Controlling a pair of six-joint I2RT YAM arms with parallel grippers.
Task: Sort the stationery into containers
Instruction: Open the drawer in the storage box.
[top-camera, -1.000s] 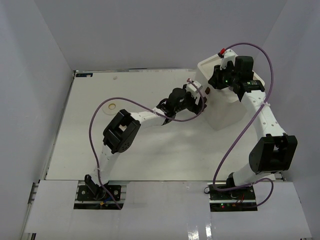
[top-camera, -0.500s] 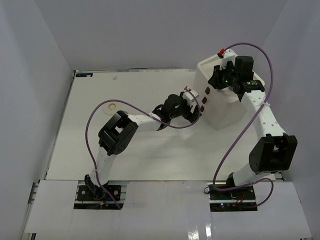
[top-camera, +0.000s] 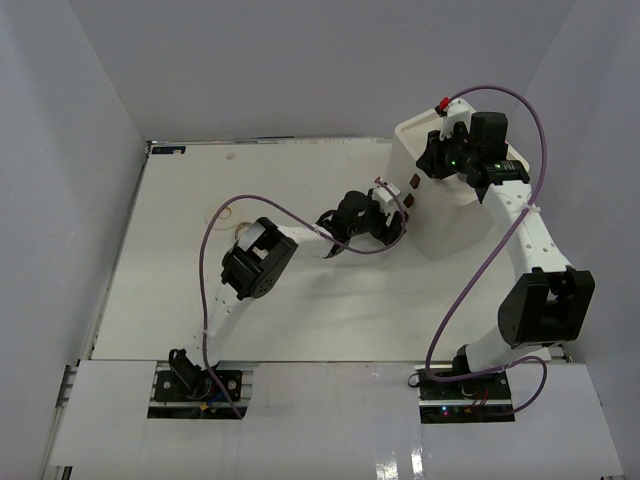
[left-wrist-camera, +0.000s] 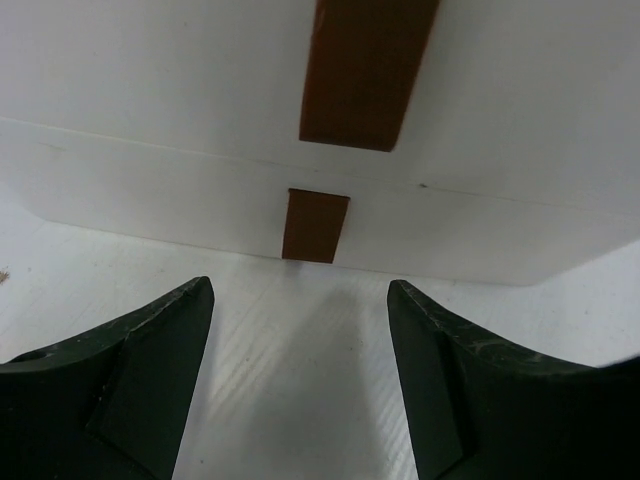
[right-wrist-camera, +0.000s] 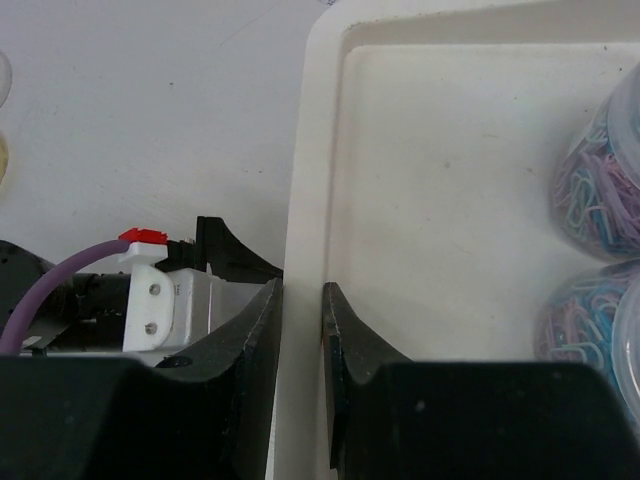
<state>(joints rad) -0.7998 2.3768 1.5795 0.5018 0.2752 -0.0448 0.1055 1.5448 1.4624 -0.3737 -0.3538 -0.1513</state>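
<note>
Drawer handles (left-wrist-camera: 316, 226) red-brown (white box (left-wrist-camera: 150, 195))

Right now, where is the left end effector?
In the top view the left end effector sits mid-table, just left of the white drawer box, open jaws facing its brown handles.

- White box (top-camera: 445, 215): cube-shaped, standing upright at the far right of the surface (top-camera: 300, 300). Its three stacked drawers, with small red-brown handles (left-wrist-camera: 316, 225), face left and are pushed in.
- Tray top (right-wrist-camera: 420, 200): a recessed, bare white floor with a raised rim.
- Jars (right-wrist-camera: 603, 170): clear and round, full of pastel paper clips, standing side by side in the tray.
- Rubber band loop (top-camera: 226, 212): tan, lying flat, well to the left of the box.
</note>
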